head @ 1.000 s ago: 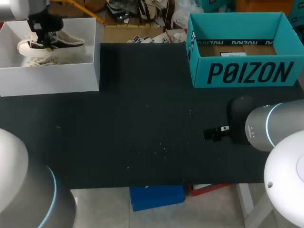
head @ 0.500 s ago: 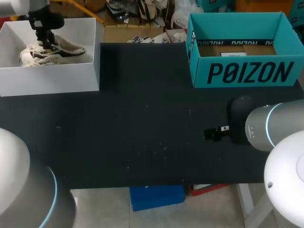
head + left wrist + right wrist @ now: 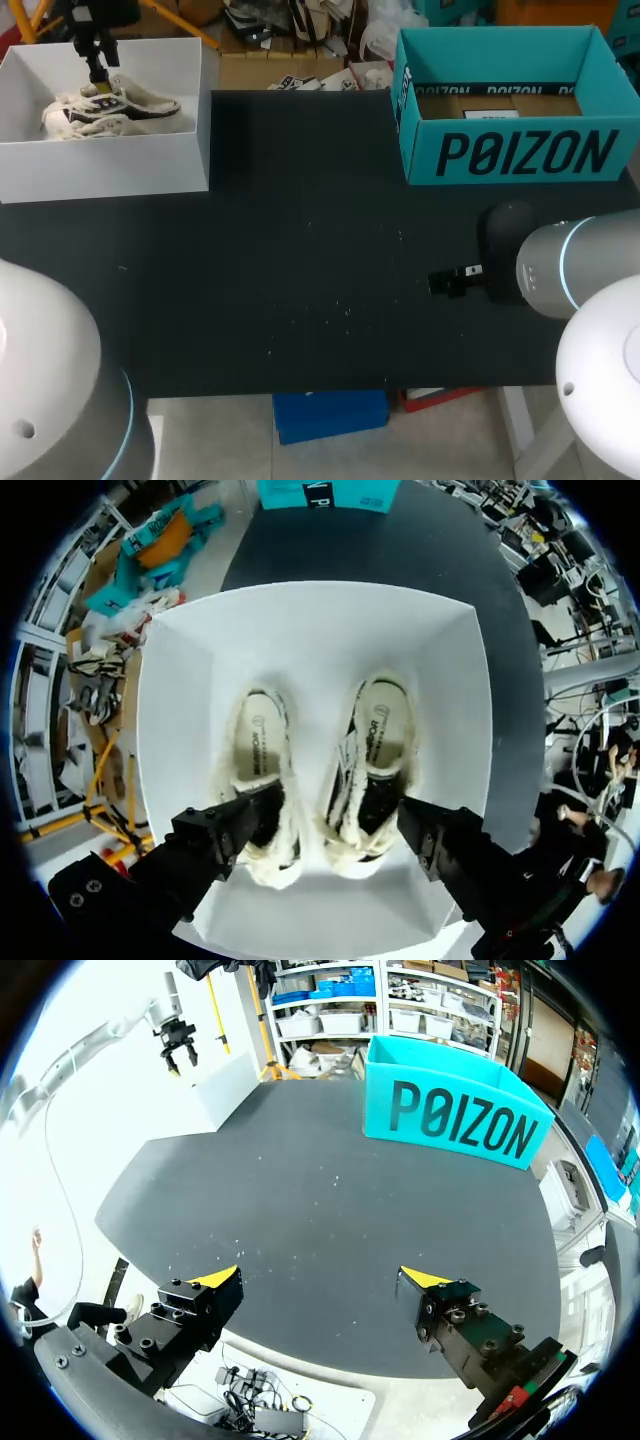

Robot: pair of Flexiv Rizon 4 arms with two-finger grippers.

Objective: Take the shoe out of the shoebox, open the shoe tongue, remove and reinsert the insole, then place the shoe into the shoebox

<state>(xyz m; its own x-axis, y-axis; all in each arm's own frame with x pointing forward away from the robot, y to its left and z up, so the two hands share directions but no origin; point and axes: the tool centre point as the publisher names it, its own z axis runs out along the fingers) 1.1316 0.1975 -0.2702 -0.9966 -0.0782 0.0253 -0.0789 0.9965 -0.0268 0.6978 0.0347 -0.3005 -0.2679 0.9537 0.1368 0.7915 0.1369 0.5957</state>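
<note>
Shoes lie in the white shoebox [image 3: 150, 165], with the left gripper [image 3: 99, 82] open above them.
Head view: the shoebox is at upper left and holds a cream shoe [image 3: 135, 103] with dark panels and fuzzy trim. The left gripper hangs just over the shoe.
Left wrist view: the shoe and a second shoe [image 3: 255, 765] lie side by side, openings up, under the widely spread fingers [image 3: 235, 825].
Right wrist view: the right gripper [image 3: 320, 1280] is spread wide, holding nothing, over the black table [image 3: 320, 1200].

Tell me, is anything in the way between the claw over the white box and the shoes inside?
Nothing that shows. The left gripper hangs open straight above the two shoes in the white shoebox, with only air between them.
</note>
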